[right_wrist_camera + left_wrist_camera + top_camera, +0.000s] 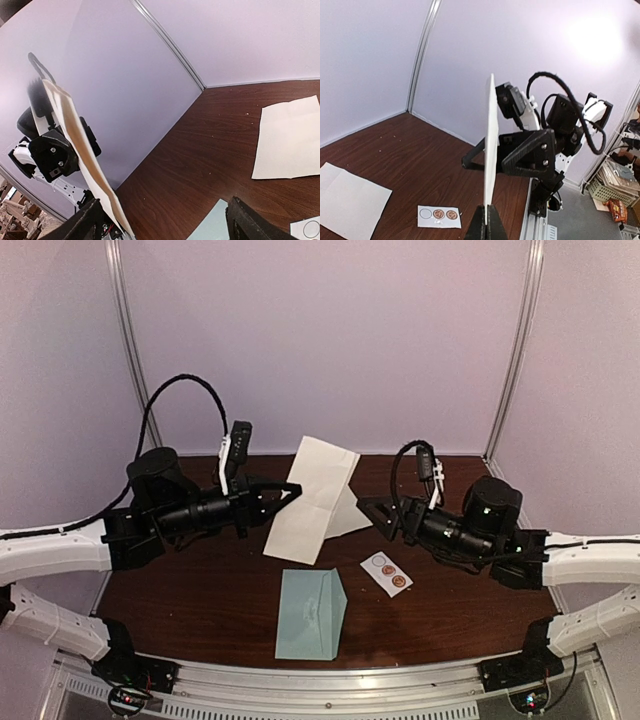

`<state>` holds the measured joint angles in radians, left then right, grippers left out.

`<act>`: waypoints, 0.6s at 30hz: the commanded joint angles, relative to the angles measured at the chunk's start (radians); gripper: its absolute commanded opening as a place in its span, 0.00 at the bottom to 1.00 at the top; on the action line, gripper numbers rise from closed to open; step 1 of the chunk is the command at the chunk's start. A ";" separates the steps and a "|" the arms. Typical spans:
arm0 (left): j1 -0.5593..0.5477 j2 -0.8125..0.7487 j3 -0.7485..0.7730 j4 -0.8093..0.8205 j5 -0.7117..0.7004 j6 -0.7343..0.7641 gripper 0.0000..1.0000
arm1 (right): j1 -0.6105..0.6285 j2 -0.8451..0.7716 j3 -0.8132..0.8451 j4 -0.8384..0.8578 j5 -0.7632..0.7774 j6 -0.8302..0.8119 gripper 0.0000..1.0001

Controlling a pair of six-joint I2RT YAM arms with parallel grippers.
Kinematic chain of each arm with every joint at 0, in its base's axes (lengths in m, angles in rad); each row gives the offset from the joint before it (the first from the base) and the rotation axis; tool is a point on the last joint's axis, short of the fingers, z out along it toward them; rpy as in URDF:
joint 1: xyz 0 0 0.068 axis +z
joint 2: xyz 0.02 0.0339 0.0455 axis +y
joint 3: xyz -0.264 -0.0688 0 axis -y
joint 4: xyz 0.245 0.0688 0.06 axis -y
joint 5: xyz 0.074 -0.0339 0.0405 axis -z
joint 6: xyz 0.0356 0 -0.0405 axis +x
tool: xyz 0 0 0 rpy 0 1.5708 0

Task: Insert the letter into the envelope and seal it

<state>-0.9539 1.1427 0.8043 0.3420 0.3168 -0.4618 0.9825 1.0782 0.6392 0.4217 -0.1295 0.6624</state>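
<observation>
L gripper (pixel 288 492): black plastic fingers clenched on the L long edge of the letter (pixel 312 502), holding it up off the table. In the L wrist view the sheet stands edge-on, rising straight from the pinched tips. The letter is plain white paper, rect., thin, w/ fold creases across it. No writing shows on either face.

A 2nd white sheet (pixel 350 516) lies flat on the table behind the letter and is partly hidden by it in the top view. It is also creased and blank.

Table (pixel 200 590): dark brown wood grain, slight gloss. Walls are pale lilac, w/ metal corner strips.

Envelope (pixel 312 615): flat on the table near the front edge, approx ctr between the arms and well apart from both grippers. It is pale teal-green matte paper, rect. There is a faint whitish print at ctr, too small to read. Can't tell how the flap lies.

Sticker strip (pixel 386 574): small white strip just R of the envelope's upper corner, w/ a small gap between them. It has 3 round spots: one bare outline circle and two reddish-brown stickers, print unreadable.

R gripper (pixel 368 514): black fingers spread wide, grasping nothing. The letter's R edge sits just beyond their tips, close to one finger but not pinched.
</observation>
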 commanded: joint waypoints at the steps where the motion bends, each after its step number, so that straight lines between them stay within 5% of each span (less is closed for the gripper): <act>1: -0.008 -0.031 -0.033 0.246 -0.053 -0.107 0.00 | 0.028 0.061 0.090 0.134 -0.026 0.044 0.83; 18: -0.017 -0.031 -0.082 0.340 -0.059 -0.173 0.00 | 0.082 0.244 0.221 0.278 -0.182 0.022 0.49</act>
<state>-0.9642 1.1198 0.7372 0.5983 0.2649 -0.6132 1.0515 1.3067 0.8249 0.6456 -0.2623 0.6857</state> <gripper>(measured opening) 0.011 0.539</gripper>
